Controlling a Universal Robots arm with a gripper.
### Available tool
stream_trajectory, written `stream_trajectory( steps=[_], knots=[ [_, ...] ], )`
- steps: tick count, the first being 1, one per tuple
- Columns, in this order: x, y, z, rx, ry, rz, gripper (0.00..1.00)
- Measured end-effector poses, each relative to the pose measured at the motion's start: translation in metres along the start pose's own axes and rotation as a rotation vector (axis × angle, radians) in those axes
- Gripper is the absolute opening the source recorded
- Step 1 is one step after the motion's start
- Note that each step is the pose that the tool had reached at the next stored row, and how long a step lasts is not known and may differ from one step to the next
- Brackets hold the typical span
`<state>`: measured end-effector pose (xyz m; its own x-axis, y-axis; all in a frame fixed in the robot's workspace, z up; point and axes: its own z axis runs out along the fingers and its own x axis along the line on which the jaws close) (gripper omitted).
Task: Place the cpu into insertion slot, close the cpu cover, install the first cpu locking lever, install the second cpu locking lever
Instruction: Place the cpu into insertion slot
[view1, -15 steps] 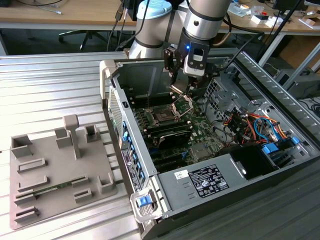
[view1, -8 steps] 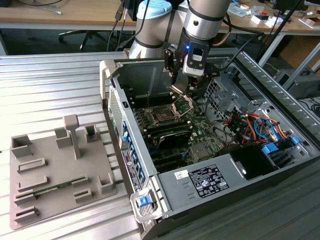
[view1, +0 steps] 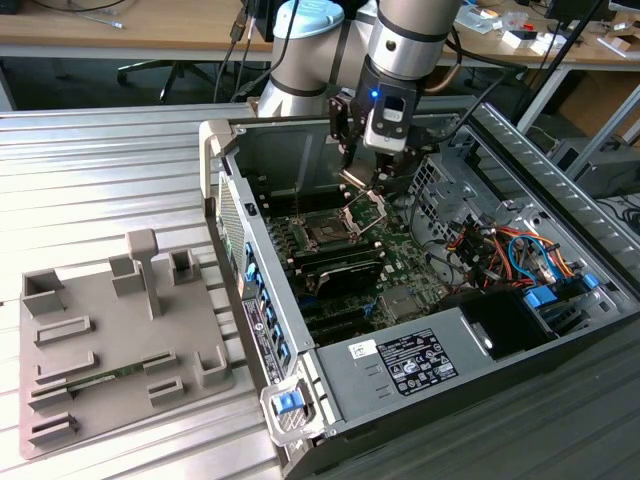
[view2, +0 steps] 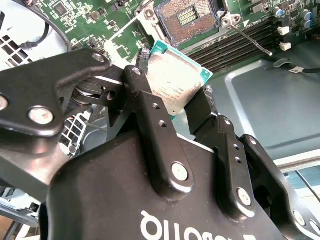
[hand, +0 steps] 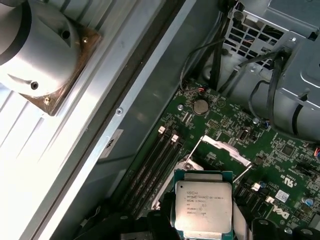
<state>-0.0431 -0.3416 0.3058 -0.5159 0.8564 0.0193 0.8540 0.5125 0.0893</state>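
Note:
My gripper (view1: 374, 182) hangs inside the open computer case, shut on the cpu (view2: 175, 80), a flat silvery square with a green rim gripped by two opposite edges. In the first wrist view the cpu (hand: 203, 206) shows its printed metal face. The insertion slot (view2: 187, 19) is a square socket with an exposed pin field and nothing in it, a short way beyond the chip. In the exterior view the slot (view1: 325, 233) lies just below and to the left of the gripper. The cpu cover (view1: 366, 207) stands raised beside the socket. A thin locking lever (view2: 252, 41) sticks out free.
The case (view1: 470, 350) lies on its side on a ribbed metal table. Coloured cables (view1: 510, 250) and a drive cage (hand: 280, 40) crowd one side of the board. Memory slots (hand: 157, 160) run beside the socket. A grey fixture plate (view1: 110, 340) with holders sits at the exterior view's left.

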Motion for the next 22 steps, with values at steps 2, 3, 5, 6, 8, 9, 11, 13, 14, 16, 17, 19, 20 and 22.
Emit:
stream_trajectory(
  steps=[2,3,5,6,8,9,11,13,14,16,17,19,20,22],
  knots=[
    [0.0000,0.0000,0.0000,-0.0001,-0.0006,0.007,0.55],
    [0.0000,0.0000,0.0000,-0.0001,-0.0008,0.009,0.55],
    [0.0000,0.0000,0.0000,-0.0003,-0.0015,0.016,0.55],
    [0.0000,0.0000,0.0000,-0.0003,-0.0017,0.019,0.55],
    [0.0000,0.0000,0.0000,-0.0004,-0.0021,0.023,0.55],
    [0.0000,0.0000,0.0000,-0.0004,-0.0023,0.026,0.55],
    [0.0000,0.0000,0.0001,-0.0006,-0.0028,0.031,0.55],
    [0.0000,0.0000,0.0001,-0.0007,-0.0035,0.039,0.55],
    [0.0000,0.0000,0.0001,-0.0008,-0.0039,0.043,0.55],
    [0.0000,0.0000,0.0001,-0.0009,-0.0043,0.048,0.55],
    [0.0000,0.0000,0.0001,-0.0010,-0.0045,0.050,0.55],
    [0.0000,0.0000,0.0001,-0.0010,-0.0049,0.055,0.55],
    [0.0000,0.0000,0.0001,-0.0011,-0.0053,0.059,0.55],
    [0.0000,0.0000,0.0001,-0.0012,-0.0057,0.064,0.55]
  ],
)
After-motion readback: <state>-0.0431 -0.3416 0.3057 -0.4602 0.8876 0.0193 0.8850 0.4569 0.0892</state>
